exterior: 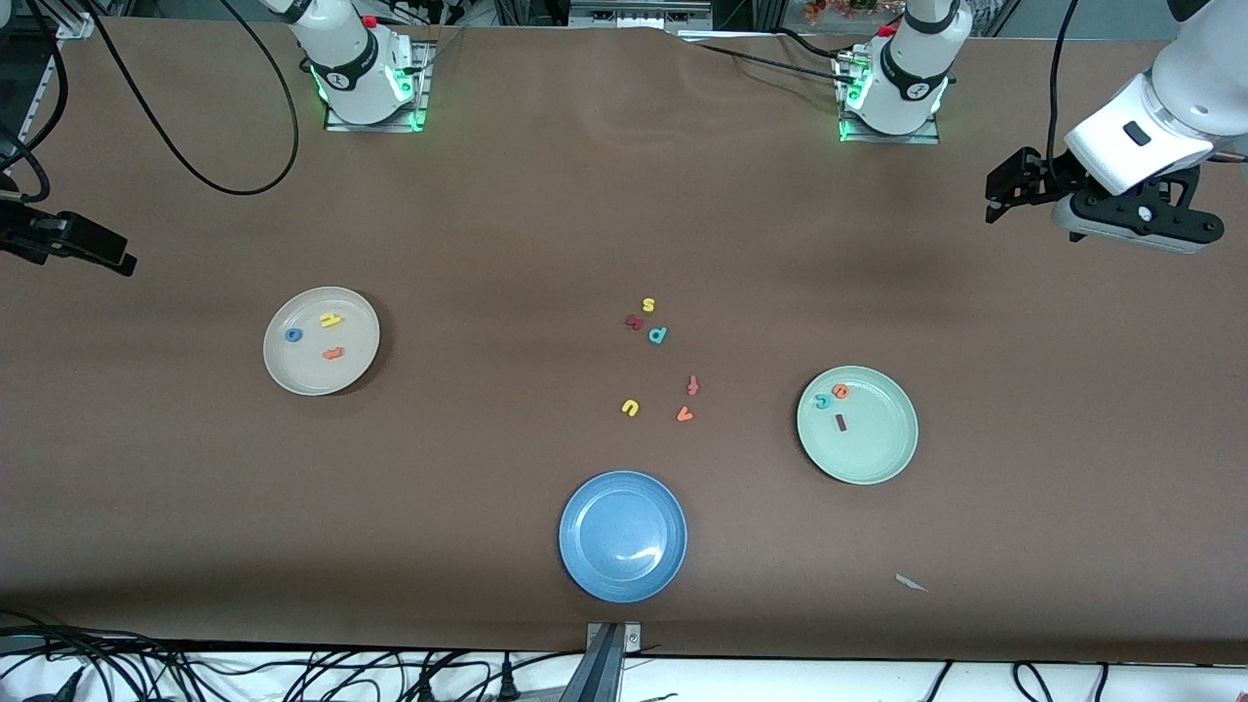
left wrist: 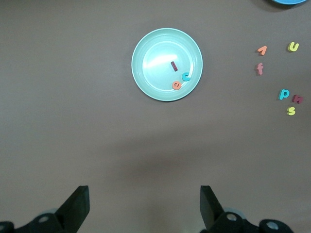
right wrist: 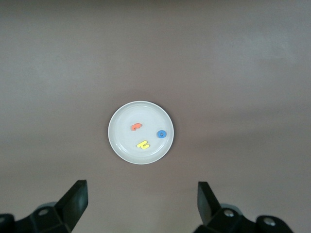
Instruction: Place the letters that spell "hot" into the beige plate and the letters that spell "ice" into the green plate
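h, o, t in beige plate; i, c, e in green plate. Left gripper at left arm's table end, right gripper at right arm's end, both w/ jaws spread, empty. Risk: any low sweep could nudge plates, spill letters.

arms: white, black joint bands | bases: green lights | cables: black

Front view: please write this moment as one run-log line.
beige plate: h, o, t inside | green plate: i, c, e inside | left gripper: open, empty | right gripper: open, empty
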